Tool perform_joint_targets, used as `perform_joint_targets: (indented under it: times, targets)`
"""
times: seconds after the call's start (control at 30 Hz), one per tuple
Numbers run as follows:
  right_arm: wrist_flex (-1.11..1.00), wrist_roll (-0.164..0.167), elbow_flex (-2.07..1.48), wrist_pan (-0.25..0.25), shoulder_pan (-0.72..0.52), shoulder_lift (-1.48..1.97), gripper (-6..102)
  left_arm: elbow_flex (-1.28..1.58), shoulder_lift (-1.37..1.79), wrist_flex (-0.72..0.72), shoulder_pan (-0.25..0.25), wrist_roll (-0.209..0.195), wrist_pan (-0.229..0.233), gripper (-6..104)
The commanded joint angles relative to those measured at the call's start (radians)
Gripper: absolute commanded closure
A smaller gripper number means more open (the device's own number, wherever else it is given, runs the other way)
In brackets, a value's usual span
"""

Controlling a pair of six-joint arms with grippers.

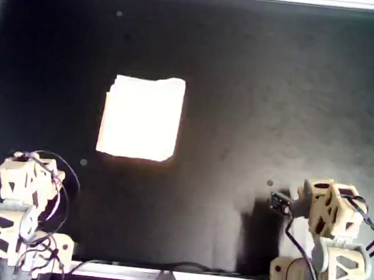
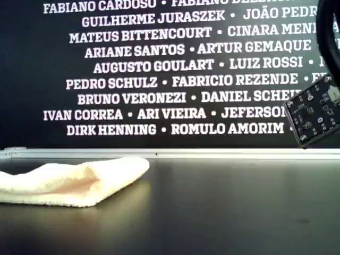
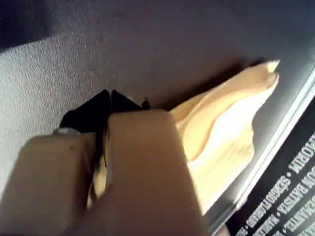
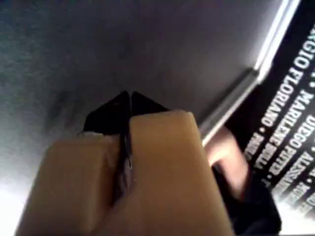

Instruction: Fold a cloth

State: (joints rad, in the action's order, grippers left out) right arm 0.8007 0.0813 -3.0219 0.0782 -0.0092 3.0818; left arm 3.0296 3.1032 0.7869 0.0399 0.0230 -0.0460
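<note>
The thin pale yellow fabric cloth (image 1: pixel 141 117) lies folded into a small rectangle on the black matte desk (image 1: pixel 266 88), left of centre in the overhead view, its rounded fold facing the exterior view's right. My first gripper (image 3: pixel 109 94) has its jaws pressed together on nothing, well apart from the cloth. My second gripper (image 4: pixel 130 94) is likewise closed and empty above bare desk.
</note>
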Motion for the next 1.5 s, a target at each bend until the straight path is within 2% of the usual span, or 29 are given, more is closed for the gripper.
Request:
perform_joint_targets:
  times: [0.0,0.17,0.23,0.33,1.47]
  targets:
    - [0.06,-0.003,-0.014,-0.003,-0.012,0.04,96,-0.015,0.014,0.0,0.025,0.002,-0.009,98]
    - [0.067,-0.003,-0.014,-0.003,-0.011,0.04,96,-0.015,0.014,0.0,0.023,-0.003,-0.009,98]
    - [0.067,0.009,-0.014,0.012,-0.008,0.04,96,-0.015,0.012,0.0,0.023,-0.008,-0.009,98]
    - [0.067,0.009,-0.014,0.014,0.005,0.04,96,-0.015,0.009,0.0,0.008,0.0,0.009,98]
    - [0.067,0.009,-0.014,0.014,0.011,0.035,96,-0.015,0.003,0.0,0.009,-0.008,0.009,98]
